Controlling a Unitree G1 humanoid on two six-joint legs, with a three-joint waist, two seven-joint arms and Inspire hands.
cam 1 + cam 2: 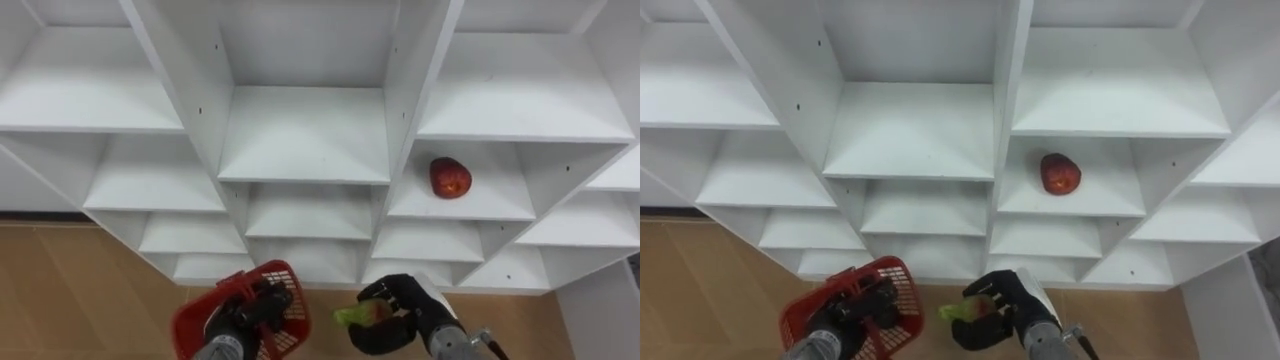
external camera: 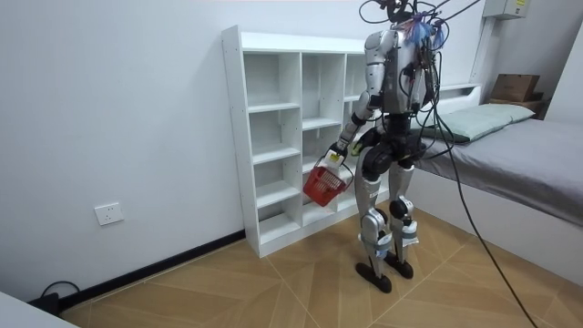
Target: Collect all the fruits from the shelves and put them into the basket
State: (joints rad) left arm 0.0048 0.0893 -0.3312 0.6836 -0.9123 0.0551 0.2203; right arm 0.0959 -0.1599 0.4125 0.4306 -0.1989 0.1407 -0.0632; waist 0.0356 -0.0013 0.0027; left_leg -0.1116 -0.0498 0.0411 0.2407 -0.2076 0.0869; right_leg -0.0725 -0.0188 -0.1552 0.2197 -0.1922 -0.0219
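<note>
The right hand is clamped around a green fruit, just right of the red basket. The left hand grips the basket handle. The basket opening lies directly left of the fruit. A red apple lies on a closet shelf, above and right of the basket.

Left robot hand and right robot hand: both low in front of the body, each closed on a load.
The left arm enters from lower left with the forearm angled up and inward. Its dark fingers are curled round the handle of the red basket. The right arm enters from lower right with the wrist turned inward. Its fingers and thumb are curled round a green fruit. In the room view the robot stands upright on both legs, knees slightly bent, left elbow bent and forearm sloping down and forward.
</note>
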